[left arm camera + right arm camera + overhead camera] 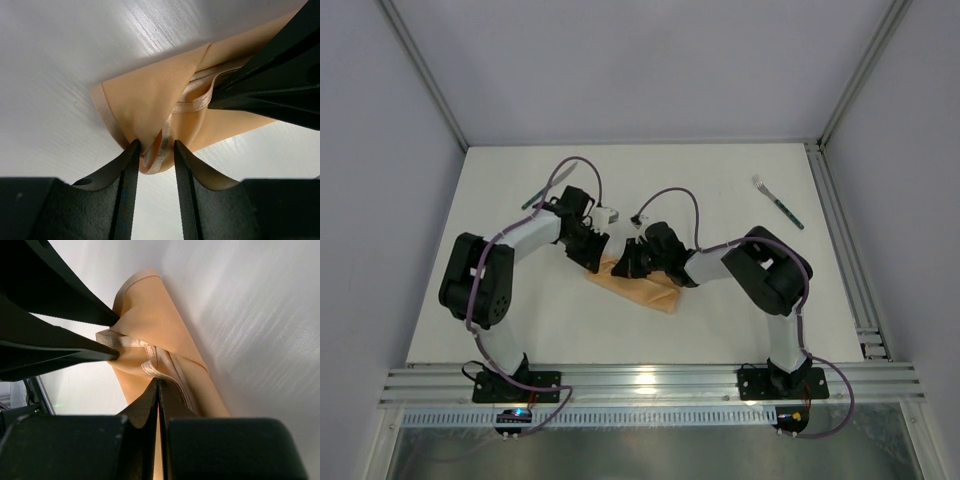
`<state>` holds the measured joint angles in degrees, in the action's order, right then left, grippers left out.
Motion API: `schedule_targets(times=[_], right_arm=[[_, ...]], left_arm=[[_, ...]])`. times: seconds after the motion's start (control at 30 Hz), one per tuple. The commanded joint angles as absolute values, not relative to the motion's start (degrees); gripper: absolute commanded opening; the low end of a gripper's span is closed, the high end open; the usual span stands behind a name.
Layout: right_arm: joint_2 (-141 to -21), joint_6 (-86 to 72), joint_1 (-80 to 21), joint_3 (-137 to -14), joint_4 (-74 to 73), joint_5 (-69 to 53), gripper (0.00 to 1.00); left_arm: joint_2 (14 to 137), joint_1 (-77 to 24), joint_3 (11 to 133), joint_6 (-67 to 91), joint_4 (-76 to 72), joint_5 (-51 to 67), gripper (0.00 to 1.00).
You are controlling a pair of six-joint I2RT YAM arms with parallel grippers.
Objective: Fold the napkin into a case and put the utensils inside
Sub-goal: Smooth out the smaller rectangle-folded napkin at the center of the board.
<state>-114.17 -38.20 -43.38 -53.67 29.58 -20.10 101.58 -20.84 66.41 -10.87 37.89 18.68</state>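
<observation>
Napkin (pixel 150 100) bunched mid-table, hem edge between my part-open left gripper (pixel 155 150) fingers, right gripper (pixel 158 385) pinched shut on its fold.

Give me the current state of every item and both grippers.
napkin: folded into a narrow strip on the table, hem edges loose at one end, pinched by the right gripper
knife: flat on the table, far left, outside the napkin
fork: flat on the table, far right, outside the napkin
left gripper: part open, hem fold between its fingers
right gripper: shut on the napkin
</observation>
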Motion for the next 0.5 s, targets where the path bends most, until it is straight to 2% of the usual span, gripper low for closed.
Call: schedule_targets(times=[0.0, 0.47], right_arm=[[-114.8, -37.8, -43.6, -53.7, 30.6, -18.9, 0.04], [-115.5, -37.0, -43.9, -54.6, 30.1, -19.7, 0.04]], left_arm=[[100.6, -21.1, 65.9, -9.7, 34.9, 19.4, 0.36], [101.7, -23.2, 69.1, -9.6, 32.8, 17.2, 0.39]])
